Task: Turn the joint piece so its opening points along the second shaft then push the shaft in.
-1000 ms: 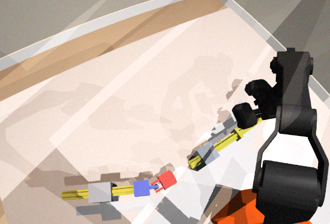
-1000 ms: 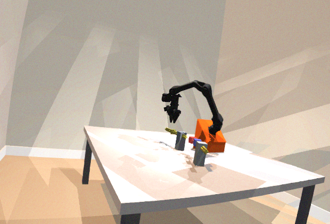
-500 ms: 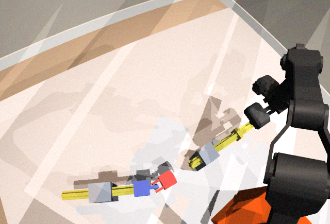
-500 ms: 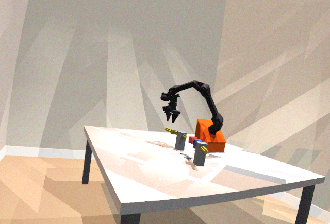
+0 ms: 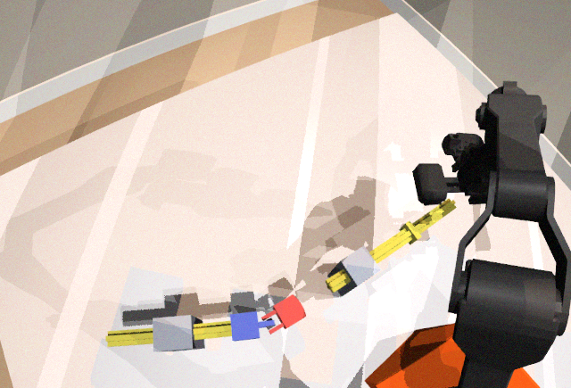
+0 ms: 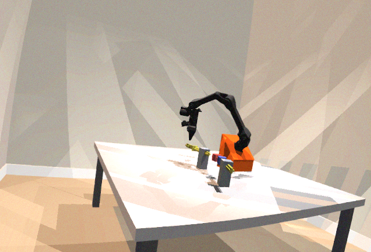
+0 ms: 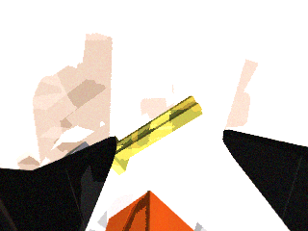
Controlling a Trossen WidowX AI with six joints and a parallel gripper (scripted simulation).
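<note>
Two fingers of the black, wedge-tipped end effector (image 6: pixel 190 139) (image 7: pixel 168 138) spread empty above the ridged yellow shaft (image 5: pixel 392 245) (image 6: pixel 192 147) (image 7: pixel 159 130).

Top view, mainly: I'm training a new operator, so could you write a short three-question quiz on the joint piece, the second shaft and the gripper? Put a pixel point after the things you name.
1. Multiple choice: What colour is the joint piece (image 5: pixel 290 311) (image 6: pixel 215 157)?
A) green
B) red
C) white

2. True or false: The second shaft (image 5: pixel 392 247) (image 6: pixel 191 147) (image 7: pixel 164 127) is already inside the joint piece's opening.

3. Fill in: The gripper (image 5: pixel 454 185) (image 6: pixel 190 139) (image 7: pixel 168 138) is ____ and holds nothing.

Key: 1 B; 2 false; 3 open
</note>
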